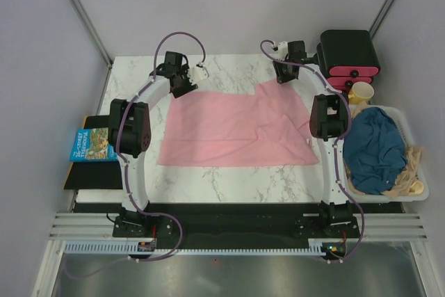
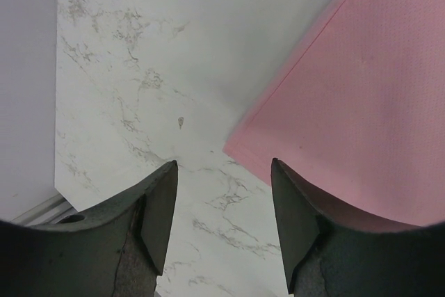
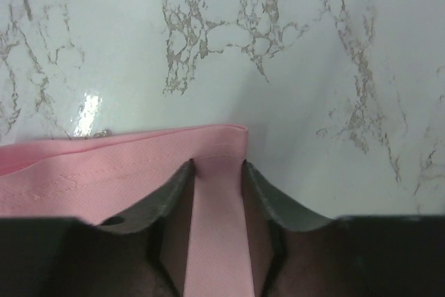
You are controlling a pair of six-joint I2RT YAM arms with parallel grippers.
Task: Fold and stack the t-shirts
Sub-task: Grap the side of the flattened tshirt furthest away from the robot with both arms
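A light pink t-shirt (image 1: 236, 126) lies spread flat on the marble table (image 1: 229, 179). The dark teal-blue t-shirt (image 1: 375, 147) sits bunched in a white basket (image 1: 417, 189) at the right. My left gripper (image 1: 183, 87) hovers open just off the pink shirt's far left corner (image 2: 361, 88), with bare marble between its fingertips (image 2: 224, 163). My right gripper (image 1: 284, 76) is down on the shirt's far right corner. Its jaws (image 3: 217, 163) stand partly apart, with a strip of the pink shirt (image 3: 104, 165) between them just behind the hem.
A black box with pink fronts (image 1: 348, 53) stands at the back right, with a yellow cup (image 1: 361, 92) beside it. Beige cloth (image 1: 411, 165) lies in the basket with the teal shirt. A blue book (image 1: 90, 145) rests on a black mat at the table's left edge.
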